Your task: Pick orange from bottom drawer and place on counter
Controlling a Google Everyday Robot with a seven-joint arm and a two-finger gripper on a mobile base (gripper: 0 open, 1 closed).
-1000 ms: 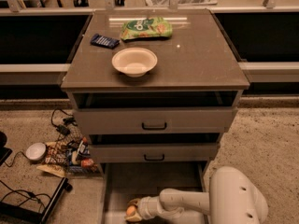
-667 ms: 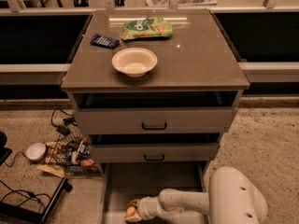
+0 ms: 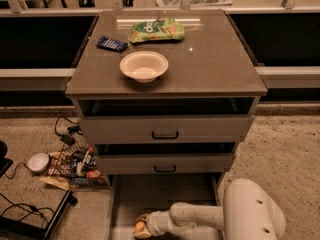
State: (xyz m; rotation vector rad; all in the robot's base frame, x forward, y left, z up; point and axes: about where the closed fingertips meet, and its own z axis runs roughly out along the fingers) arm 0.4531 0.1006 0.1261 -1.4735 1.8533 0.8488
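Observation:
The orange (image 3: 139, 227) is small and round, low in the bottom drawer (image 3: 165, 194), near its front left. The drawer is pulled out, a shallow grey tray under two upper drawers. My gripper (image 3: 141, 227) reaches in from the right at the end of a white arm, and its fingers sit around the orange. The counter (image 3: 210, 64) is the glossy grey-brown cabinet top above.
On the counter are a white bowl (image 3: 144, 65), a green snack bag (image 3: 156, 30) and a dark blue packet (image 3: 112, 44). On the floor to the left lie cables, snack wrappers (image 3: 75, 164) and a white round object (image 3: 38, 162). My white arm base (image 3: 252, 211) stands at bottom right.

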